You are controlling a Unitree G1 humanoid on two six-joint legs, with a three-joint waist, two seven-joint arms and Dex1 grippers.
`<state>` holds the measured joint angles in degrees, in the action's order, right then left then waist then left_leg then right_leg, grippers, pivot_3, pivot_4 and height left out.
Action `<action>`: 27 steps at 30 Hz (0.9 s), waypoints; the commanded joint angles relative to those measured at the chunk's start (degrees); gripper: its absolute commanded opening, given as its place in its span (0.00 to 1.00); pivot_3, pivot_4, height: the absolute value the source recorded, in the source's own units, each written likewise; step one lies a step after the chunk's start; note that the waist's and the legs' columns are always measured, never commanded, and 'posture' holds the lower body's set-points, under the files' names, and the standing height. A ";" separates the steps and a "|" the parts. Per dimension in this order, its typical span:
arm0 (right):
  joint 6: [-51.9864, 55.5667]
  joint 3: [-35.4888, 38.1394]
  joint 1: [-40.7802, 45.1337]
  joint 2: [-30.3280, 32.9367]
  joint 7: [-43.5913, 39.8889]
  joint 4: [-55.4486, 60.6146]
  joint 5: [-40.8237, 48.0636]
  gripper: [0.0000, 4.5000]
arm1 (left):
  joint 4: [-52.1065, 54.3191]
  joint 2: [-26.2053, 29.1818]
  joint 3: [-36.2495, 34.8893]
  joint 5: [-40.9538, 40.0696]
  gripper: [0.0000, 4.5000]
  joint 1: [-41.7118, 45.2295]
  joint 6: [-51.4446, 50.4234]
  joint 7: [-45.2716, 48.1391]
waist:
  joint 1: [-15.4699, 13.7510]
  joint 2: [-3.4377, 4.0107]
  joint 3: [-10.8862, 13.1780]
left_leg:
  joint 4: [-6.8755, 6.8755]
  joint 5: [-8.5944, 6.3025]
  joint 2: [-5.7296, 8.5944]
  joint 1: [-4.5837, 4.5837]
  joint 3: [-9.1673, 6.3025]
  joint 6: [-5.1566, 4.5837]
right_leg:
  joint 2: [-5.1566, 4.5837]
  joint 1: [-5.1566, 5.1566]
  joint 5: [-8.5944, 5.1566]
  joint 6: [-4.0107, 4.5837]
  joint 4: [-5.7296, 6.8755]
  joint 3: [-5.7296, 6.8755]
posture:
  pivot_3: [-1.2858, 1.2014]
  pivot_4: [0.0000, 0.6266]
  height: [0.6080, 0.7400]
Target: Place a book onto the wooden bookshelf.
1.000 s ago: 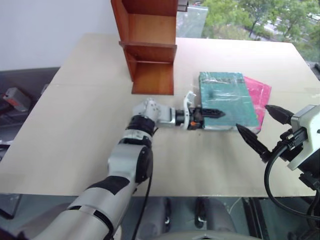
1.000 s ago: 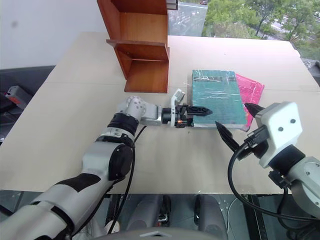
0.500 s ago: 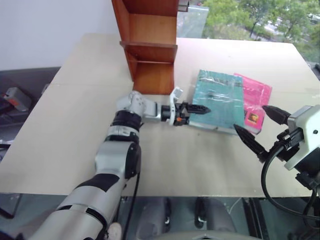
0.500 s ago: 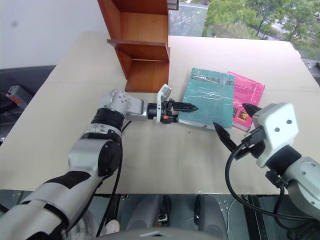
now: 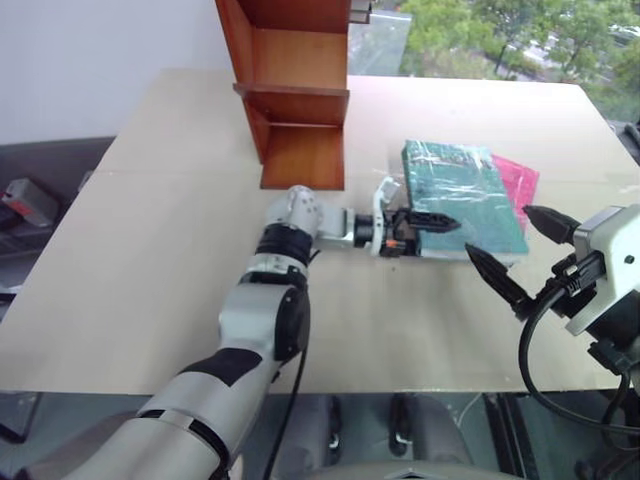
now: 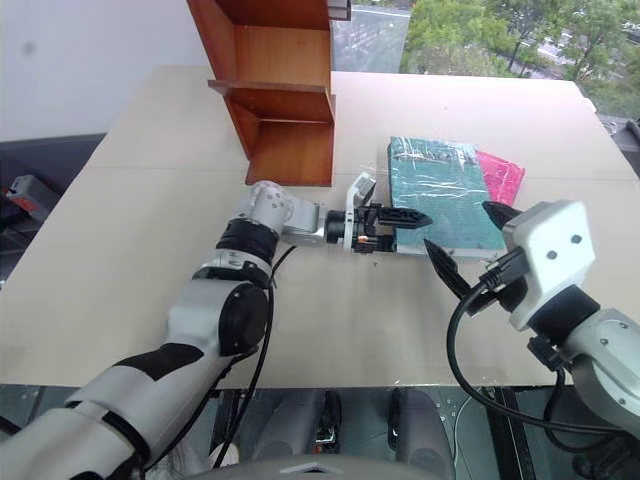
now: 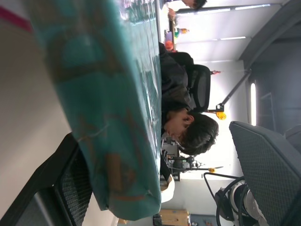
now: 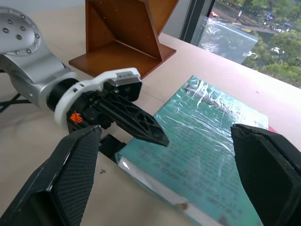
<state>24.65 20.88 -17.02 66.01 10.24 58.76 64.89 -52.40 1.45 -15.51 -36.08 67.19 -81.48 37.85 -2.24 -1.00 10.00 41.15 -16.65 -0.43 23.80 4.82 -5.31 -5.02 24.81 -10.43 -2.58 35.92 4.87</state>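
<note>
A: So, where does the book (image 5: 462, 196) sit against the left gripper (image 5: 425, 232)?

B: Right at its jaws; the near corner lies between the spread fingers, the upper one over the teal cover and the lower one down at the table (image 5: 150, 250) beside the white page edge; they stand wide and not clamped, so whether they touch the cover I cannot tell.

A: And the right gripper (image 5: 512, 252)?

B: Released too; its two black fingers are splayed wide, with the book's near edge just beyond their tips and nothing between them.

A: The pink book (image 5: 520, 182)?

B: Under the teal one, poking out on the side away from the left jaws.

A: The wooden bookshelf (image 5: 294, 90)?

B: Upright behind the left gripper, beyond its wrist and well apart from the right jaws; the book lies flat on the table, not on any shelf.
</note>
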 commanded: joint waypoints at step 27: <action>4.05 -2.48 6.36 -4.21 -2.30 1.24 -3.57 1.00 | 28.33 1.11 15.23 2.64 0.99 -10.10 8.69 2.81 | -0.39 0.02 0.00 | 0.05 -0.02 0.01 0.02 -0.03 -0.03 | -0.05 -0.01 0.07 0.12 -0.02 -0.06 | 0.52 0.24 0.98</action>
<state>28.80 17.82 -11.42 62.17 8.30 58.72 61.93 -23.89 4.36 4.14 -28.82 53.85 -69.12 40.90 -2.63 -0.98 10.01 41.24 -16.68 -0.42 23.88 4.70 -5.34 -5.09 24.80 -10.37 -2.48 35.89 4.90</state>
